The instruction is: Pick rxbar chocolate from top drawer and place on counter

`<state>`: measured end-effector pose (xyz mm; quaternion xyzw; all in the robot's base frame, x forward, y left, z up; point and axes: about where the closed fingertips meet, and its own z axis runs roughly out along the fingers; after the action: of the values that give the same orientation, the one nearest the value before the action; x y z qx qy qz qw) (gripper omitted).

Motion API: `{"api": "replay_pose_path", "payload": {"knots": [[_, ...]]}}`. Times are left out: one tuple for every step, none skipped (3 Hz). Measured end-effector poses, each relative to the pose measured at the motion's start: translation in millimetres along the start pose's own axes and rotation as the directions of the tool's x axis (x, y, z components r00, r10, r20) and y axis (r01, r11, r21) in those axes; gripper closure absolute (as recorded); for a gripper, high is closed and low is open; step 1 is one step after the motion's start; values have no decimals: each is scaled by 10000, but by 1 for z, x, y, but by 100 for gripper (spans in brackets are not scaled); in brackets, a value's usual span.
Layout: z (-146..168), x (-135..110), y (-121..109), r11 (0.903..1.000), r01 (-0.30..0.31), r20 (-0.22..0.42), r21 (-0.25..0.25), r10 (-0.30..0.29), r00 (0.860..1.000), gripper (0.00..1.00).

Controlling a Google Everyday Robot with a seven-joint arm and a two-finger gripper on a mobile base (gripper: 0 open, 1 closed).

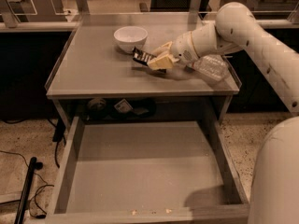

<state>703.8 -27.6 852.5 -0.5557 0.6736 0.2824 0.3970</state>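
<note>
cream-yellow gripper (156, 59) on a white arm (233, 27), over the grey metal counter (93, 73) beside the black, white-lettered rxbar chocolate (141, 56). nearby, a white bowl (130, 37) and a clear water bottle (211, 68). below, the plain grey top drawer (140, 171) and a speckled beige floor (18, 139).

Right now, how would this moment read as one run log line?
gripper: above counter, at rxbar chocolate | rxbar chocolate: beside bowl | top drawer: open

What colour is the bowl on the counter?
The bowl is white, camera view; the pincer is beside it, over the counter.
</note>
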Motion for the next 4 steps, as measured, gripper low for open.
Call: {"api": "replay_pose_path", "payload": {"knots": [[0,0,0,10000,0,0,-1,0,10000,58],[0,0,0,10000,0,0,-1,0,10000,36],[0,0,0,10000,0,0,-2,0,10000,13],[0,0,0,10000,0,0,-3,0,10000,0]]}}
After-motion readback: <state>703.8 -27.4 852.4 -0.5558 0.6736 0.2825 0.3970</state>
